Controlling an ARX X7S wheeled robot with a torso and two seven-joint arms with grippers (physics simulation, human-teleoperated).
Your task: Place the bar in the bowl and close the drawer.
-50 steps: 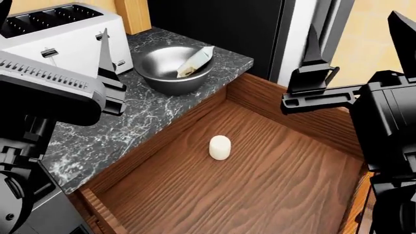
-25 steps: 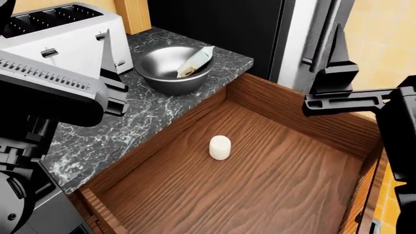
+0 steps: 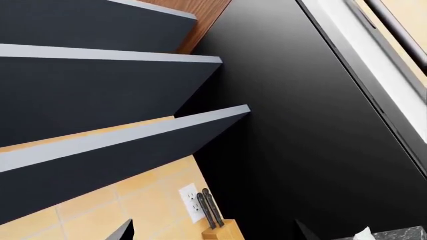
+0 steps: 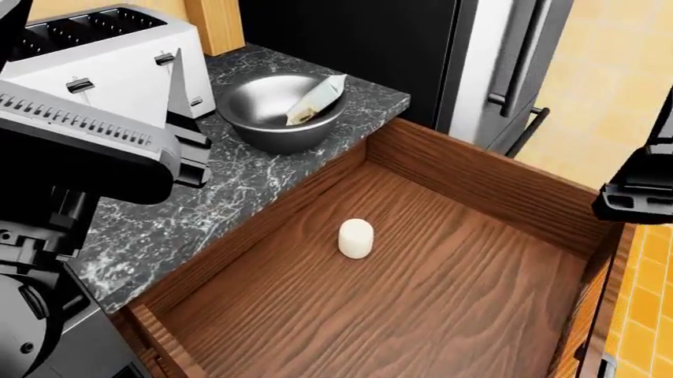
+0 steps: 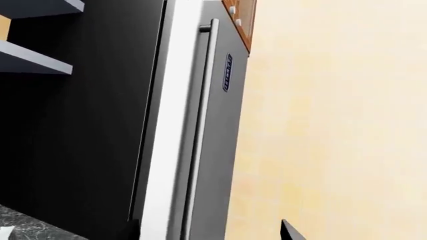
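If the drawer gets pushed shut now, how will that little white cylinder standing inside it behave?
The white cylinder stands on its end, loose on the drawer floor, so it will probably slide or tip when the drawer moves. Nothing touches it and the wood around it is bare, so it could travel until it meets a wall. It looks small and likely light.

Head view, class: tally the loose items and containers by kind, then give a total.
Bowls: 1, the bowl
Bars: 1, the bar, lying in that bowl
White cylinders: 1, the cylinder in the drawer
Toasters: 1, the toaster
Drawers: 1
Total: 5
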